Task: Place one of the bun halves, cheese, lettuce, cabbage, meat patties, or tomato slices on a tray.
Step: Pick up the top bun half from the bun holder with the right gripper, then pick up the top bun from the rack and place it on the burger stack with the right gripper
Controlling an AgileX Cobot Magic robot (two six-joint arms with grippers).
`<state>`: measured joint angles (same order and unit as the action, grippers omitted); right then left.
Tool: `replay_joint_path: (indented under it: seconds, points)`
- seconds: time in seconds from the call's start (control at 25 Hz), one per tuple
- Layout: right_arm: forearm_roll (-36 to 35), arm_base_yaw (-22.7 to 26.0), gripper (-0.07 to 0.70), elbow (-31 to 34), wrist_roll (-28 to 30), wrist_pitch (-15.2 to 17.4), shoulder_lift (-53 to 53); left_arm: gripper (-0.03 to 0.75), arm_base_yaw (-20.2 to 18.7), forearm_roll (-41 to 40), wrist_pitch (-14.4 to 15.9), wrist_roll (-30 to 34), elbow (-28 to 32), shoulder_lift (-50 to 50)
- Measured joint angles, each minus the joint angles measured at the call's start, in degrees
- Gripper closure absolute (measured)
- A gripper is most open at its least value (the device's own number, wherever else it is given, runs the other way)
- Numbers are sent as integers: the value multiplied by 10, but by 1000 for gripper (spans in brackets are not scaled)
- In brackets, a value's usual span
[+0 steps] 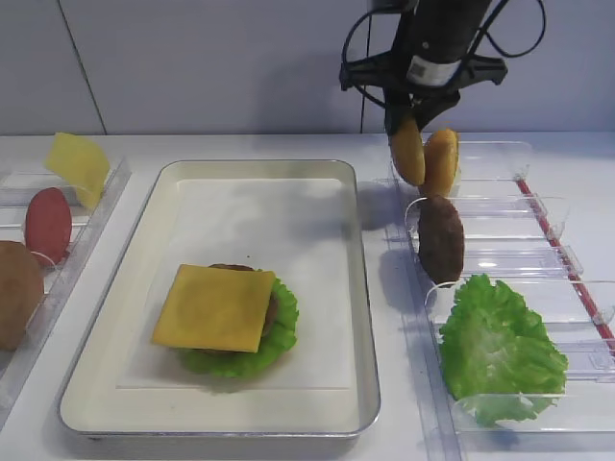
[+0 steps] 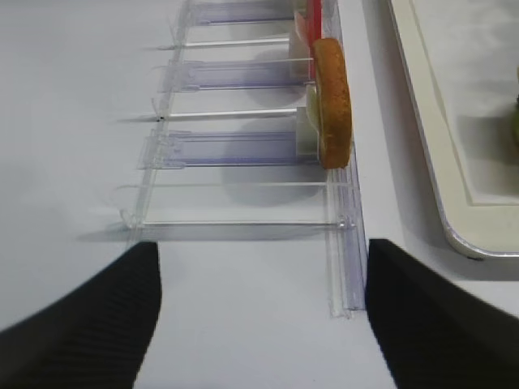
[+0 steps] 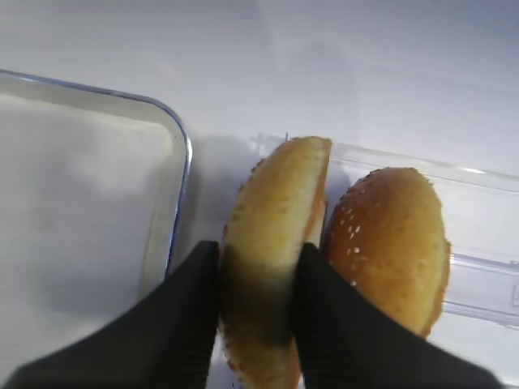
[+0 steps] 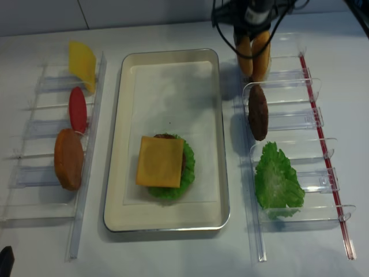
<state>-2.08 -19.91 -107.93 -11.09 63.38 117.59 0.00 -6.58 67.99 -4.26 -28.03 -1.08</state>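
Note:
My right gripper (image 3: 259,261) is shut on a plain golden bun half (image 3: 280,203) standing on edge at the far end of the right rack. A sesame-specked bun half (image 3: 391,237) stands right beside it. From above, the gripper (image 1: 405,123) hangs over that held bun half (image 1: 407,152). The silvery tray (image 1: 366,288) holds a stack with a yellow cheese slice (image 1: 214,307) on top of ruffled lettuce (image 1: 284,331); a dark edge shows under the cheese. My left gripper (image 2: 263,263) is open over bare table near the left rack, holding nothing.
The right clear rack (image 1: 538,259) also holds a dark meat patty (image 1: 441,238) and a lettuce leaf (image 1: 500,351). The left rack (image 4: 86,173) holds a cheese slice (image 4: 82,62), a red tomato slice (image 4: 77,108) and a brown breaded patty (image 4: 69,158). The tray's far half shows bare liner.

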Motion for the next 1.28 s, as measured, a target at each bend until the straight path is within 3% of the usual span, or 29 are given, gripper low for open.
replay_joint_path:
  seconds: [0.24,0.4,0.6,0.72,0.92,1.12,1.28]
  points:
    - [0,0,390,-77,0,71,0,206,0,0,0,0,0,0]
    - [-2,0,393,-93,3,78,-8,206,0,0,0,0,0,0]
    - [-44,0,393,-67,14,83,-43,206,0,0,0,0,0,0]
    - [-56,0,393,-9,16,83,-82,206,0,0,0,0,0,0]
    - [-57,0,398,150,27,73,-171,206,0,0,0,0,0,0]
    - [-76,0,402,311,36,-25,-292,207,0,0,0,0,0,0]
    - [-136,0,402,378,83,-40,-358,206,0,0,0,0,0,0]
